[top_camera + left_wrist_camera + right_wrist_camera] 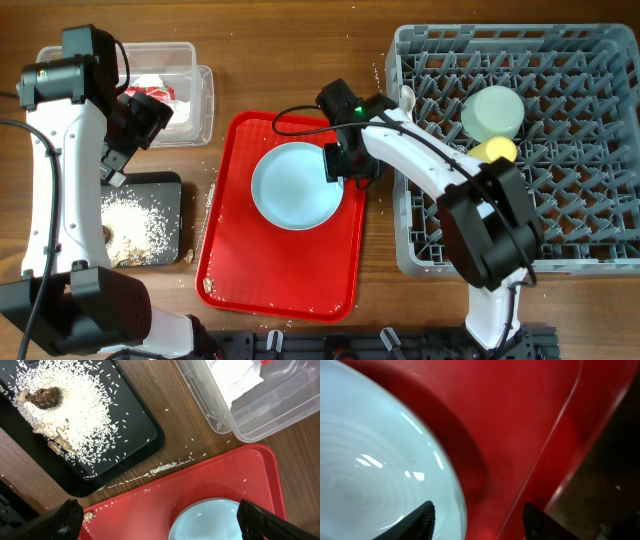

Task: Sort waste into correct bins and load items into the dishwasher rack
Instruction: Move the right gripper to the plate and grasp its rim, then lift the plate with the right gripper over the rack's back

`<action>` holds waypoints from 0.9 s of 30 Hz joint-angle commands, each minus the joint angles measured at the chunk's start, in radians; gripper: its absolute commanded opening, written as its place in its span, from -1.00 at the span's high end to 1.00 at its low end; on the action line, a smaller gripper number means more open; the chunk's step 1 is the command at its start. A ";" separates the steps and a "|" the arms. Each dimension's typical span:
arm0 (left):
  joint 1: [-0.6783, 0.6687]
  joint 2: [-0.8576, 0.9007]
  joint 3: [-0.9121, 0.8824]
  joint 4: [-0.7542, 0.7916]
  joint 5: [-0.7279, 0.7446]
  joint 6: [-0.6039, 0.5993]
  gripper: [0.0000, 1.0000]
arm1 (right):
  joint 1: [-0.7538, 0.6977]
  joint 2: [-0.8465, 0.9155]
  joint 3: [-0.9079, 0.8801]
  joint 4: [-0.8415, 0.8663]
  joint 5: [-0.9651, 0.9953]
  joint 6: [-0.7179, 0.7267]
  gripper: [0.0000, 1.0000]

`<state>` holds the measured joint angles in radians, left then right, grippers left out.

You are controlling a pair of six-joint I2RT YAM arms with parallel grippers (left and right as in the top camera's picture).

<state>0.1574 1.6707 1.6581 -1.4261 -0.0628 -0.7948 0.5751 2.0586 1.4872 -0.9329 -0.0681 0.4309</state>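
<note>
The light blue plate (380, 475) lies flat on the red tray (520, 420), right under the right claw (477, 515). The claw's two fingers stand apart, one on each side of the plate's edge, not pinching it. I think the edge is the only bit it can grab. The dishwasher rack (600, 150) sits on that claw's other side. The left claw (160, 520) hangs wide open over the counter (200, 440), holding nothing.

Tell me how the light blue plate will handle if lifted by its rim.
The light blue plate looks rigid and glossy, so probably slippery in the jaws. Gripped at one rim only, it may tilt or pivot. Lying flat on the red tray, it shouldn't roll.
</note>
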 commanded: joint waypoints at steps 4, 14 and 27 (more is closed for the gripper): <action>0.005 -0.001 0.004 -0.003 -0.014 0.002 -1.00 | 0.000 0.093 -0.006 0.034 -0.008 -0.012 0.10; 0.005 -0.001 0.004 -0.003 -0.014 0.002 -1.00 | -0.016 0.056 0.049 -0.032 -0.007 0.074 0.91; 0.005 -0.001 0.004 -0.003 -0.014 0.002 -1.00 | -0.305 -0.429 0.154 -0.159 0.405 0.121 0.91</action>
<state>0.1574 1.6707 1.6581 -1.4265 -0.0628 -0.7948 0.3431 1.6928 1.6264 -1.0718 0.1524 0.5102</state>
